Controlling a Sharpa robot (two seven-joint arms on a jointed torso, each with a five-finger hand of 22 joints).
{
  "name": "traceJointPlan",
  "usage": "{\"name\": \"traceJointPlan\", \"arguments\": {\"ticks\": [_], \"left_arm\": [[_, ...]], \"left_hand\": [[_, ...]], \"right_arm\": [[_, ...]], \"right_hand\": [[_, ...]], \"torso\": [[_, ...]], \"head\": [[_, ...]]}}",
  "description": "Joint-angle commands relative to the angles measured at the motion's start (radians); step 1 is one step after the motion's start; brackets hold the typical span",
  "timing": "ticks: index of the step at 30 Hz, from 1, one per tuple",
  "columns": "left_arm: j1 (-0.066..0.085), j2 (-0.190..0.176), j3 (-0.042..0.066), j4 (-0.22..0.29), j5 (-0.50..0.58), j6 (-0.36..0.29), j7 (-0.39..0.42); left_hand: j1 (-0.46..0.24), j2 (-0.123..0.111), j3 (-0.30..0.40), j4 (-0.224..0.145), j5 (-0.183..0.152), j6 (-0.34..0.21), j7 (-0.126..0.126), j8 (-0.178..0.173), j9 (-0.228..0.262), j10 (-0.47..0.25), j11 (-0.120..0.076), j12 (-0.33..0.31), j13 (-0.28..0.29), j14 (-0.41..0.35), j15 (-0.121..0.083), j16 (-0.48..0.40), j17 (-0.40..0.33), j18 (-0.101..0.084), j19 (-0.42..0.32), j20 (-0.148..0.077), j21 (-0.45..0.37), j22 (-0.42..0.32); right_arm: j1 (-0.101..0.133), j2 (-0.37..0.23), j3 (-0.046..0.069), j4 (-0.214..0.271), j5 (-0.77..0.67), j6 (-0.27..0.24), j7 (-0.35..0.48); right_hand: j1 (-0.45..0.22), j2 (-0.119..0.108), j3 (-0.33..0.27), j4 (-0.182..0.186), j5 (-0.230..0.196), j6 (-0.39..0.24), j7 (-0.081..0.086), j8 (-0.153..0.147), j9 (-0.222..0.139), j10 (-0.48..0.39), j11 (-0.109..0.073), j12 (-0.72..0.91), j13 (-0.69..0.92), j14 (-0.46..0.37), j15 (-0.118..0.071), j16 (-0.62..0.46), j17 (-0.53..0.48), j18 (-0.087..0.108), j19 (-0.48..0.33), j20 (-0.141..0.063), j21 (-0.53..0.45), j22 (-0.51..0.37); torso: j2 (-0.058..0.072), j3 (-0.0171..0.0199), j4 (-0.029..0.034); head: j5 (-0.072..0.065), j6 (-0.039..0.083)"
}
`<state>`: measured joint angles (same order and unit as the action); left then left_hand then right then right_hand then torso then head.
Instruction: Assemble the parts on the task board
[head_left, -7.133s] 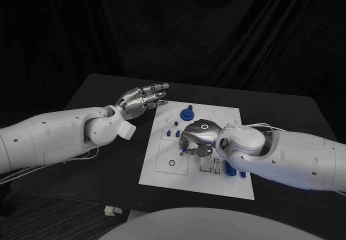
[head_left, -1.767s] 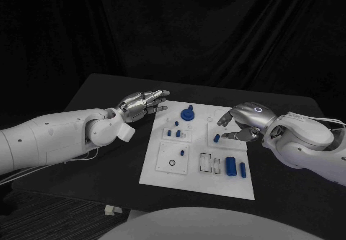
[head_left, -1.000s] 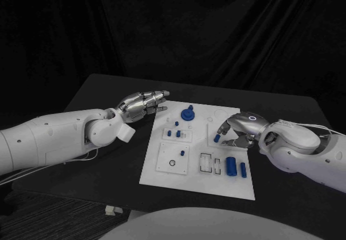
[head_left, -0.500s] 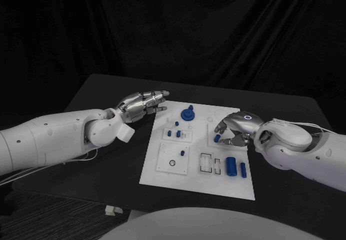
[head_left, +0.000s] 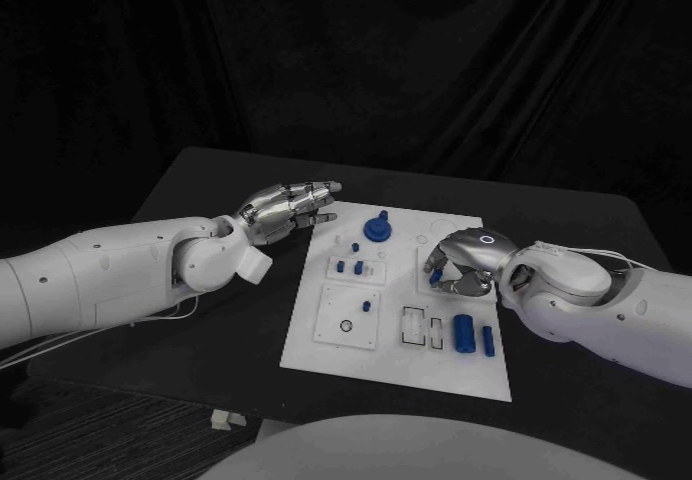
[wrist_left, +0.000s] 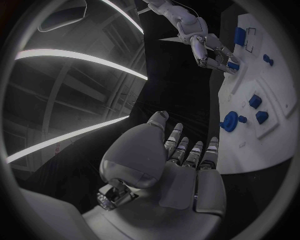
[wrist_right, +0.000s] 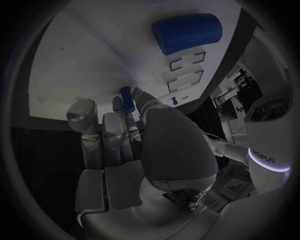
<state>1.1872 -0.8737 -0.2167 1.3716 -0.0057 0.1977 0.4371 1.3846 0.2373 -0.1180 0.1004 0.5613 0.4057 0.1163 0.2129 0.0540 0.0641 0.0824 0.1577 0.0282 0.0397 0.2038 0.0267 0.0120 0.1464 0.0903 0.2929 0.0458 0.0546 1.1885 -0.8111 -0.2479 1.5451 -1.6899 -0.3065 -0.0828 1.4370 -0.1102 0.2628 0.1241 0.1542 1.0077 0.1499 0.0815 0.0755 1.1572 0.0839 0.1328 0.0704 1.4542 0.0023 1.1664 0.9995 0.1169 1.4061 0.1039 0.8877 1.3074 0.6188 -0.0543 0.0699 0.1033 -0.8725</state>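
Note:
The white task board (head_left: 329, 345) lies mid-table. My right hand (head_left: 459, 265) is low over its right middle, with fingers and thumb curled around a small blue peg (wrist_right: 127, 100) that stands on the board (wrist_right: 75, 60). A large blue cylinder (head_left: 463, 332) lies just in front of that hand and appears again in the right wrist view (wrist_right: 187, 32). My left hand (head_left: 289, 208) hovers open off the board's far left corner, holding nothing. From the left wrist view, the left hand (wrist_left: 181, 165) faces the board (wrist_left: 275, 75) and the right hand (wrist_left: 212, 52).
A blue round knob (head_left: 375, 230) stands at the board's far middle, with small blue pegs (head_left: 348, 267) in front of it. A thinner blue cylinder (head_left: 488, 340) lies beside the large one. A black ring (head_left: 343, 326) and rectangular slots (head_left: 414, 327) mark the near part.
My right hand has come down and leftward from the board's right edge onto the small blue peg, and its fingers have closed around it. The left hand has stayed put.

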Motion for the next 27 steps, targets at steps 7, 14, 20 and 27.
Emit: {"name": "traceJointPlan", "arguments": {"ticks": [7,14,20,27], "left_arm": [[-0.003,0.002,0.001,-0.002,0.006,0.014,0.010],[-0.004,0.001,0.001,-0.002,0.006,0.012,0.008],[-0.004,0.002,0.001,-0.002,0.006,0.011,0.005],[-0.004,0.003,0.001,-0.002,0.006,0.010,0.003]], "left_hand": [[0.012,0.003,0.001,-0.010,0.007,0.001,0.001,-0.002,0.000,-0.005,0.005,-0.002,0.000,0.002,0.005,0.002,0.001,-0.018,0.007,0.000,0.003,-0.002],[0.011,0.004,0.002,-0.012,0.009,0.002,0.001,-0.001,0.000,-0.005,0.005,-0.002,0.000,0.002,0.005,0.002,0.002,-0.018,0.007,0.000,0.003,-0.002],[0.011,0.004,0.002,-0.012,0.009,0.002,0.001,-0.001,0.000,-0.005,0.005,-0.002,0.000,0.002,0.005,0.002,0.002,-0.018,0.007,0.000,0.003,-0.002],[0.011,0.004,0.002,-0.012,0.009,0.001,0.001,-0.002,0.000,-0.005,0.005,-0.002,0.001,0.002,0.005,0.002,0.002,-0.018,0.007,0.000,0.003,-0.002]], "right_arm": [[-0.004,-0.002,0.001,-0.003,0.003,-0.018,0.016],[-0.003,-0.019,0.001,0.013,0.003,-0.066,0.022],[0.013,-0.043,0.001,0.046,0.003,-0.111,0.024],[0.057,-0.077,0.001,0.104,0.003,-0.144,0.015]], "right_hand": [[0.053,0.014,0.051,-0.019,-0.003,0.085,-0.026,0.035,0.020,0.071,-0.026,0.008,-0.001,0.005,-0.024,0.000,-0.008,-0.005,0.007,-0.020,0.009,0.117],[0.080,0.023,0.070,-0.043,0.001,0.110,-0.032,0.041,0.029,0.101,-0.035,0.010,0.002,0.002,-0.032,-0.015,-0.026,-0.003,0.005,-0.028,0.000,0.115],[0.082,0.022,0.071,-0.047,-0.002,0.118,-0.033,0.043,0.032,0.106,-0.036,0.009,0.002,0.002,-0.034,-0.019,-0.030,-0.003,0.004,-0.030,-0.001,0.114],[0.083,0.021,0.072,-0.051,-0.003,0.125,-0.035,0.045,0.035,0.108,-0.037,0.007,0.002,-0.003,-0.034,-0.035,-0.050,-0.001,0.000,-0.031,-0.018,0.110]], "torso": [[0.001,0.0006,0.0006],[0.000,-0.0003,0.0001],[0.001,0.0003,0.0004],[0.000,0.0003,0.0003]], "head": [[0.004,0.000],[0.008,0.000],[0.008,0.000],[0.012,0.000]]}}
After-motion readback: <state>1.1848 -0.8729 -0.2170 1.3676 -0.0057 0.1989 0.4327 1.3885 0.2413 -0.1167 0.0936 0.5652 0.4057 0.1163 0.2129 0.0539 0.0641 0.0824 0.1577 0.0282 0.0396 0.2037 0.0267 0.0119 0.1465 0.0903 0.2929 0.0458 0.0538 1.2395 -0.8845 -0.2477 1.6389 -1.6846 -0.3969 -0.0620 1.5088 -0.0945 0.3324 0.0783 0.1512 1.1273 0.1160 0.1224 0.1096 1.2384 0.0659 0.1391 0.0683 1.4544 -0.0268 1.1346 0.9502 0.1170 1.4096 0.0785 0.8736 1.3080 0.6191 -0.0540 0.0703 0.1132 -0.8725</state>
